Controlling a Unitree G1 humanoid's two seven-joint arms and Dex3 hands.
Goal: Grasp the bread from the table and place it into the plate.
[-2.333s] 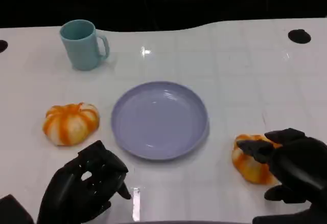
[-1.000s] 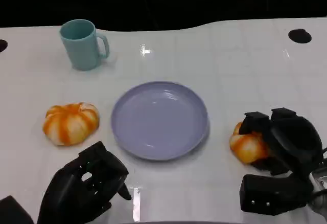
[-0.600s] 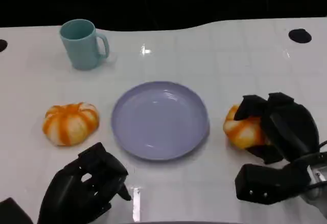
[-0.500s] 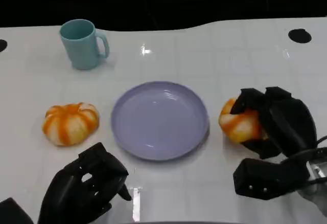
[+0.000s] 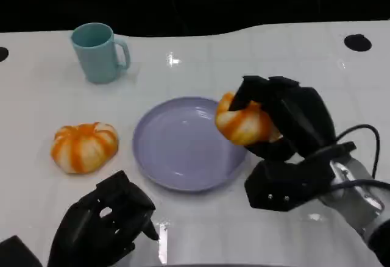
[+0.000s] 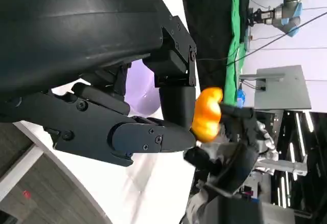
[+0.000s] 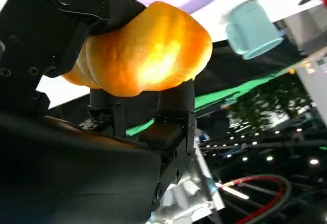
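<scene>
Teal mug (image 5: 97, 52), 2nd bread (image 5: 84, 147) nearby

Head camera looks down on the table (image 5: 292, 53); wrist cameras sit close behind each hand

Light falls from above onto the glossy white table (image 5: 274, 66), which throws back a small hard glare spot just right of the teal mug (image 5: 97, 52) and another near the front edge beside the left hand (image 5: 100, 227). Shadows under the plate (image 5: 177, 157) are soft and faint. Beyond the table's far edge the background drops to near black. The head view is slightly soft overall. In the right wrist view the bread (image 7: 145, 50) shows a bright highlight, while the lamps behind it blur into out-of-focus dots.
</scene>
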